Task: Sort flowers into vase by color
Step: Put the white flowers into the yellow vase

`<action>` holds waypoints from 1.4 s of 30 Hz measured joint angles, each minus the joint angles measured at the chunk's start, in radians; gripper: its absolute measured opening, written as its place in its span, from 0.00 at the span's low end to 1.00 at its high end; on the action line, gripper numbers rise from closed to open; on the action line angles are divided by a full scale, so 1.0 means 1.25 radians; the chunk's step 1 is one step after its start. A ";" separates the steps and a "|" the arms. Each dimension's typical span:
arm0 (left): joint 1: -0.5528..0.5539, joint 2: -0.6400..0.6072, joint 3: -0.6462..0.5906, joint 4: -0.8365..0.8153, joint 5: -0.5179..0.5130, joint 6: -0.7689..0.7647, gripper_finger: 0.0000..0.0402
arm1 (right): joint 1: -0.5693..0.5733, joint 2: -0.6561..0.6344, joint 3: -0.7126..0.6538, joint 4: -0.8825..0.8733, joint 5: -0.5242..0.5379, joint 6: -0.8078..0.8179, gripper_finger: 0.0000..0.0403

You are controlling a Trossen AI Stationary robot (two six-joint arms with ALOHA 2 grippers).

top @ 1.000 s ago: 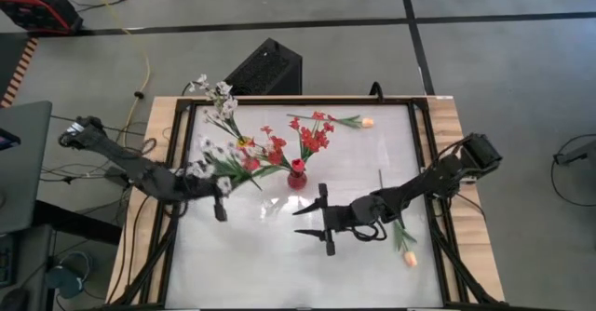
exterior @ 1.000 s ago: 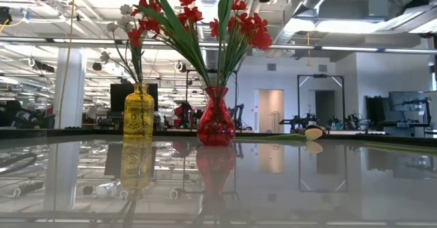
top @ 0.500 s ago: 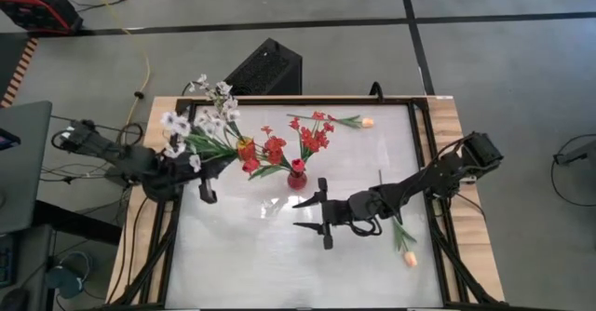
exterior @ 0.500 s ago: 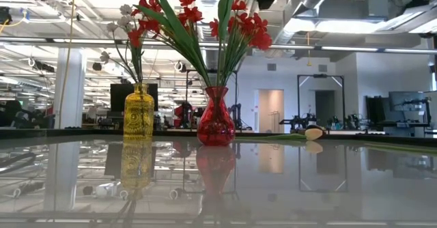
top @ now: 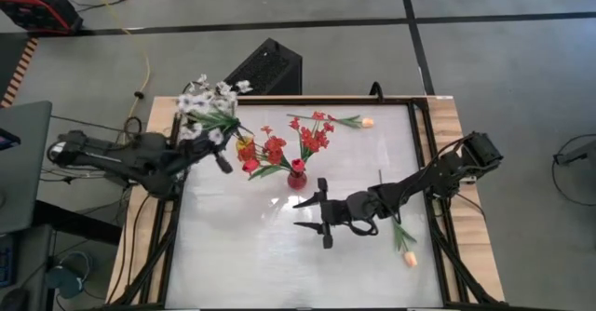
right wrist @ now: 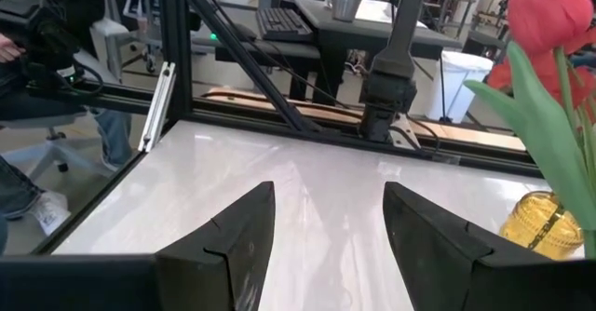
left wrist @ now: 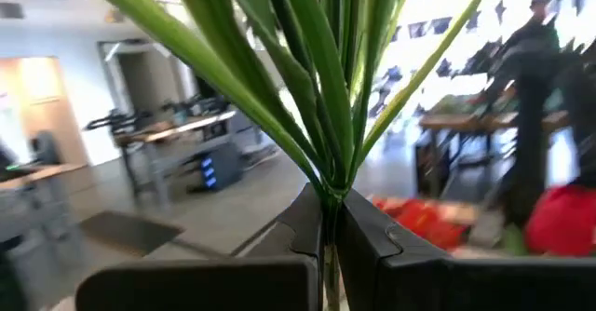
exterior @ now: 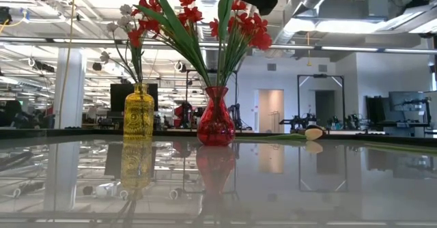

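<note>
My left gripper [top: 207,143] is at the table's far left and is shut on a white flower spray [top: 203,106], whose blossoms reach toward the far left corner. Beside it a yellow vase [top: 245,147] holds white sprigs [exterior: 125,11]. A red vase [top: 296,176] with red flowers [top: 315,134] stands at mid-table. My right gripper [top: 300,220] hangs open above the bare table, just near-side of the red vase. One peach tulip [top: 366,122] lies at the far edge. Another [top: 410,258] lies at the near right, with its stem under my right arm. My left gripper pinches the white spray's green stem [left wrist: 328,220] between its two fingers, just below where the long leaves [left wrist: 307,87] fan out. The fingers come nearly level from the table's left. The spray is lifted clear of the table, with leaves and blossoms standing out beyond the fingertips.
A black frame rail [top: 298,100] runs round the white tabletop [top: 251,264]. The near half of the top is bare and glossy. A black box [top: 265,67] sits on the floor beyond the far edge.
My left gripper has swung toward the table's far left and risen a little, still shut on the white spray. The spray has gone from beside the yellow vase out over the far left corner and has turned with the gripper. My right arm has barely moved.
</note>
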 joint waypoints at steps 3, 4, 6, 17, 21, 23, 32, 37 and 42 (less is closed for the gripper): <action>0.044 0.009 0.000 -0.054 -0.006 -0.006 0.00 | 0.000 0.000 0.000 -0.016 0.000 0.002 0.56; 0.059 0.012 0.000 -0.067 -0.006 -0.006 0.00 | 0.000 0.000 0.000 -0.023 0.000 0.005 0.56; 0.085 0.019 0.000 -0.094 -0.006 -0.009 0.00 | 0.000 0.000 0.000 -0.027 0.000 0.015 0.56; 0.195 0.071 0.000 -0.242 0.019 -0.105 0.00 | -0.004 0.000 0.000 -0.041 -0.001 0.016 0.56; 0.210 0.096 0.000 -0.261 0.039 -0.125 0.00 | -0.005 0.001 0.000 -0.044 -0.001 0.017 0.56; 0.214 0.110 0.000 -0.271 0.039 -0.127 0.00 | -0.005 0.001 0.000 -0.044 -0.001 0.017 0.56; 0.219 0.111 -0.005 -0.294 0.036 -0.146 0.00 | -0.005 0.001 0.000 -0.085 -0.001 0.044 0.56; 0.232 0.112 -0.040 -0.268 0.047 -0.167 0.00 | -0.003 0.001 0.000 -0.098 -0.001 0.057 0.56; 0.243 0.112 -0.064 -0.264 0.053 -0.183 0.00 | 0.003 0.001 0.000 -0.101 -0.001 0.059 0.56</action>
